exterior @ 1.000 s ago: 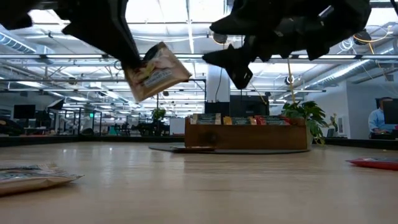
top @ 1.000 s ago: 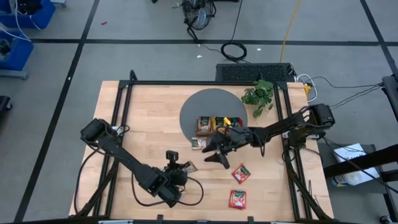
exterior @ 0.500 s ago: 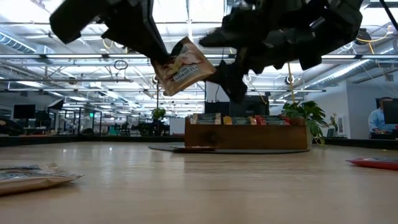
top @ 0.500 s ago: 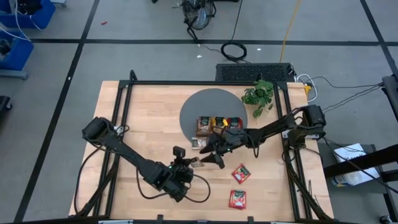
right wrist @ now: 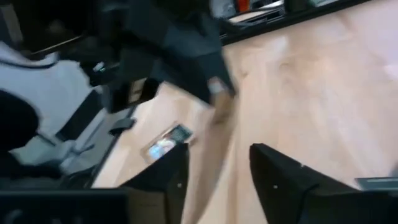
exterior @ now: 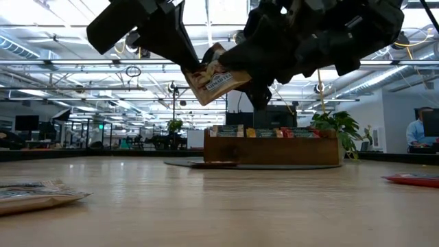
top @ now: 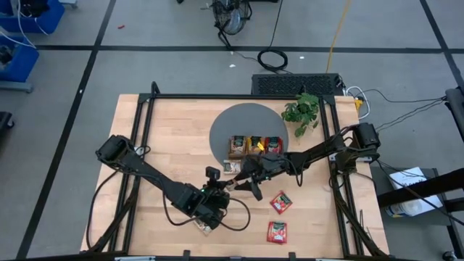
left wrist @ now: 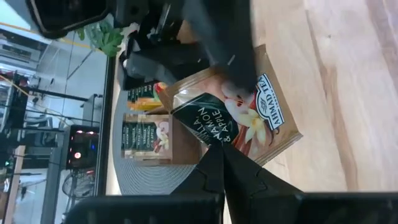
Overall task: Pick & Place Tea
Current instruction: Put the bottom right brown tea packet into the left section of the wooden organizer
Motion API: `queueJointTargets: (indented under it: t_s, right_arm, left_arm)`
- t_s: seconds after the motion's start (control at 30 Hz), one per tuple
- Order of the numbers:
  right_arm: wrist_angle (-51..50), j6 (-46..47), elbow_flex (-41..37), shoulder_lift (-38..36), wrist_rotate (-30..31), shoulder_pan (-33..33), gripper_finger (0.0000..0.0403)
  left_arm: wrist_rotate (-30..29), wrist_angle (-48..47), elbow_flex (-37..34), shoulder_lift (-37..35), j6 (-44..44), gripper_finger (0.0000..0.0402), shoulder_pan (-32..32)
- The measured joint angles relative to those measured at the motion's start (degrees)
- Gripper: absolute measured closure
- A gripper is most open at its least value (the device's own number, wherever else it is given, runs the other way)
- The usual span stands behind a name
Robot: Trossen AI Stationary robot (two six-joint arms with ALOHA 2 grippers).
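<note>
Several sachets filed, several outstanding; tally by position, high view as the clock face with the desk (top: 167, 130) centre as hub.

Wooden tray (top: 255, 146) at about 1 o'clock, on a grey round mat (top: 239, 119): its compartments show rows of packed sachets (dark-and-beige, orange-yellow, red). Exact count not legible.

Beige sachet (exterior: 218, 77), vanilla print: in transit, airborne above the desk close to the hub, short of the tray. Left gripper (top: 226, 187) has its fingers clamped on one edge of it. Right gripper (top: 245, 180) is just beside it, fingers apart and standing either side of the free edge; whether they touch it yet cannot be told (reads as a hand-over between arms, judged from the pose).

Loose stock on the desk:
- one flat sachet (top: 230, 167) just outside the tray at its 7 o'clock corner;
- red sachet (top: 280, 201) at about 4 o'clock;
- second red sachet (top: 277, 232) at about 5 o'clock, near the desk edge;
- one pale sachet (exterior: 31, 195) lying flat in the low view's foreground.

Potted plant (top: 301, 112) at 2 o'clock, not part of the stock.

Assessment: roughly midway. Outstanding: completing the transfer, seating the beige sachet in its compartment, then collecting the loose items.
</note>
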Motion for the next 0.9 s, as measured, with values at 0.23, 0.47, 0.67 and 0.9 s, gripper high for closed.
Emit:
queueJointTargets:
  t_s: [0.23,0.47,0.67,0.9]
  right_arm:
    - [0.0,-1.6,0.0,0.0,1.1,0.1,0.0387]
    - [-1.3,-6.5,0.0,0.0,1.5,0.4,0.0400]
    - [-2.0,-14.4,-1.6,0.0,2.6,1.6,0.0402]
    - [0.9,-30.7,-4.9,0.0,13.1,6.1,0.0402]
  left_arm:
    - [1.4,0.7,0.0,0.0,0.1,0.0398,0.1]
    - [1.5,-0.1,0.0,0.0,-0.6,0.0369,-0.7]
    - [2.0,-2.6,0.0,-2.6,-3.6,0.0281,-2.5]
    - [3.7,-2.8,0.0,-7.0,-15.7,0.0160,-4.0]
